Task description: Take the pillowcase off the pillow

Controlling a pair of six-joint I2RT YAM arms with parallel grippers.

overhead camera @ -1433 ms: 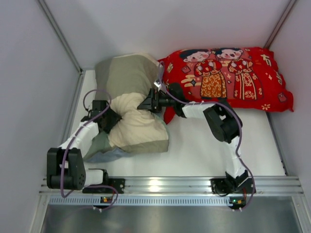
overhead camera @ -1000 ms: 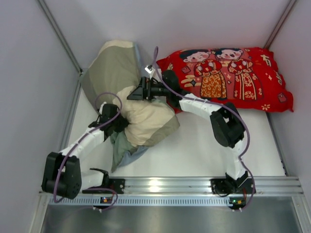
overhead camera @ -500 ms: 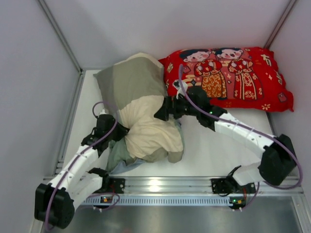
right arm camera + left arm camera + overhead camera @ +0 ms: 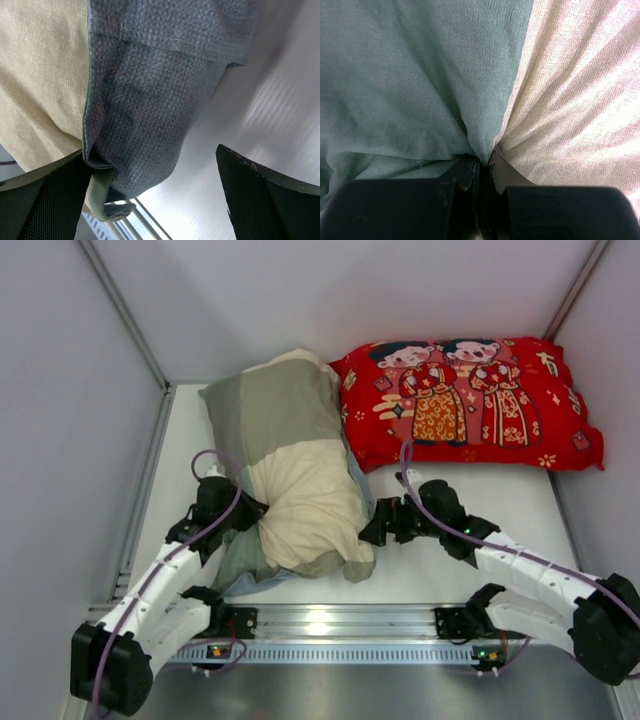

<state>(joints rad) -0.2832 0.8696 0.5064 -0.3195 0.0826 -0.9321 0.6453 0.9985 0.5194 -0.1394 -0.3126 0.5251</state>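
the pillowcase lies stuffed on the left of the table, its long axis running far to near, near end a little rightward. the left gripper pinches its green-cream seam. the right gripper stands spread at its blue-grey edge.

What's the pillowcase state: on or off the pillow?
On. The pillowcase is plump and filled, and no white pillow shows outside it in any view.

Soft cloth pillowcase: sage-green far panel, cream near panel, blue-grey reverse. Plump far-right pillow: red, printed with two cartoon figures.
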